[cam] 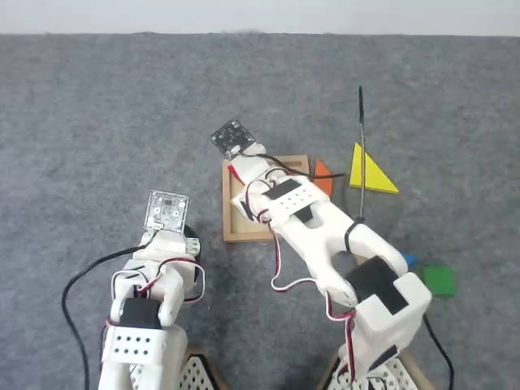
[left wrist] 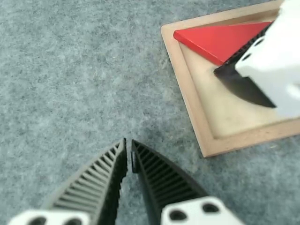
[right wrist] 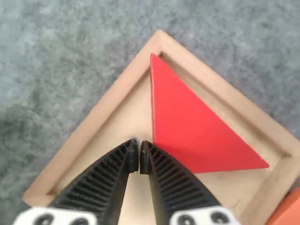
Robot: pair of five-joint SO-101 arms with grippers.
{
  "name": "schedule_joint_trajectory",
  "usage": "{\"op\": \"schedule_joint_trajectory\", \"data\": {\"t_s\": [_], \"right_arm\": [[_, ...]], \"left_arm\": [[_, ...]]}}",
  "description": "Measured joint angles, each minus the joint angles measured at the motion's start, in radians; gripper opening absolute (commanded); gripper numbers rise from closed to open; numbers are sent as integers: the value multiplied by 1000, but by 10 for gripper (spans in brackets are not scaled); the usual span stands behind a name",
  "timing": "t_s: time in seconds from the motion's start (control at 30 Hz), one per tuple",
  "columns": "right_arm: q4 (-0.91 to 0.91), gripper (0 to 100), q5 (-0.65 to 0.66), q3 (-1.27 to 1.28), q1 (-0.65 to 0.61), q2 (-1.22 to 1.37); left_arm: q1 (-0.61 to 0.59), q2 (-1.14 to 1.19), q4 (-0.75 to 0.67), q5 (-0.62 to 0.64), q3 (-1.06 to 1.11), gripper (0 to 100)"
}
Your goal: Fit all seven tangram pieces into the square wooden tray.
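In the high view the square wooden tray (cam: 230,203) sits between the two arms, and the right arm (cam: 325,236) reaches across it. The left arm (cam: 154,284) stands back on the grey mat. Loose pieces lie on the far side of the tray from the left arm. An orange piece (cam: 323,175) is just beside the rim, a yellow triangle (cam: 370,171) lies beyond it, and a green piece (cam: 439,279) and a blue piece (cam: 409,260) are near the right arm's base. By my reading the right arm is the nearer one for all of them.

In the left wrist view the left gripper (left wrist: 129,146) hangs over bare mat with its jaws pressed together and nothing between them. It is well apart from the tray's corner (left wrist: 206,149). The red triangle (left wrist: 220,37) lies inside, at the tray's far end.

In the right wrist view the right gripper (right wrist: 139,151) is over the tray floor, jaws pressed together and holding nothing. Its tips are just beside a short edge of the red triangle (right wrist: 192,126). The triangle's long edge runs along one tray wall (right wrist: 225,101), one sharp corner near the tray's corner. Whether it lies flush I cannot tell. If a nudge is the next move, the piece lies directly ahead of the tips, toward that wall.
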Motion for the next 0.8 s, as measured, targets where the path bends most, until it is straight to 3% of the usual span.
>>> {"op": "schedule_joint_trajectory", "data": {"t_s": [0.47, 0.8], "right_arm": [[5, 20, 0, 0, 61, -8], [351, 20, 0, 0, 161, -397]], "left_arm": [[0, 0, 0, 0, 0, 15], [0, 0, 0, 0, 0, 15]]}}
